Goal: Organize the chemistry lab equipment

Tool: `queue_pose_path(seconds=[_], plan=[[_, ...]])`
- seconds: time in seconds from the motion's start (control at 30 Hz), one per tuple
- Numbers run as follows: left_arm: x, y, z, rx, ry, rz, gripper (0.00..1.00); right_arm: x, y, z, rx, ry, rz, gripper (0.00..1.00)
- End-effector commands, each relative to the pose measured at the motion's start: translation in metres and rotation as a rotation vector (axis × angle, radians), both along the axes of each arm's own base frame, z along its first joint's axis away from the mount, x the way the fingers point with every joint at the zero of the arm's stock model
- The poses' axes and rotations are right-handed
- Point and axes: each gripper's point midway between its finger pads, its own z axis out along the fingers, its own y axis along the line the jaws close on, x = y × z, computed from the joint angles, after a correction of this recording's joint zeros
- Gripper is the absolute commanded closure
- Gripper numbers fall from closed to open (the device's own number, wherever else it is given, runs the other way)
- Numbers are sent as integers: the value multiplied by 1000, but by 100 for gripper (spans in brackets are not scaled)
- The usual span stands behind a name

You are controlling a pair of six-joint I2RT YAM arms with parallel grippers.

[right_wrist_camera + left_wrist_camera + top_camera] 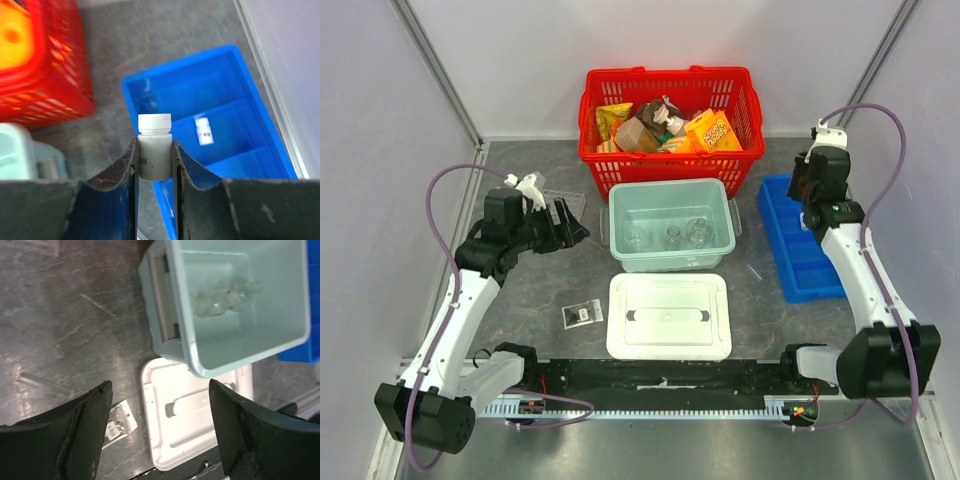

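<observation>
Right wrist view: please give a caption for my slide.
Jaws grip a white-capped vial by the blue tray, which holds another vial.

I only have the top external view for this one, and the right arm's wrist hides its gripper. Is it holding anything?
Observer: Yes. The right gripper is shut on a small white-capped vial, held upright.
Operator: Is anything lying in the blue tray? I can't make it out from above.
Observer: One second vial lies on its side in the blue tray, in a compartment between two dividers.
Operator: And the left gripper?
Observer: The left wrist view shows the left gripper open and empty.
</observation>
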Motion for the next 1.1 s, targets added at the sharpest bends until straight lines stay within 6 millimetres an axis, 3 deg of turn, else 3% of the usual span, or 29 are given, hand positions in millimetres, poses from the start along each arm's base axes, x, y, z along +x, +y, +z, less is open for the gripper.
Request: queue_pose_path(seconds=[0.0, 0.17, 0.47, 0.83, 1.07], plan=[[5, 30, -16, 138, -57, 105, 17, 1, -27, -58, 46, 165, -83, 76], [2, 53, -27, 200, -97, 211, 17, 5, -47, -103, 70, 272, -188, 77], [3, 57, -32, 211, -94, 234, 17, 1, -57, -154, 106, 393, -272, 76], [4, 57, -32, 211, -95, 238, 18, -6, -64, -184, 101, 471, -326, 68], [2, 56, -33, 207, -95, 232, 17, 0, -63, -171, 101, 448, -303, 58]])
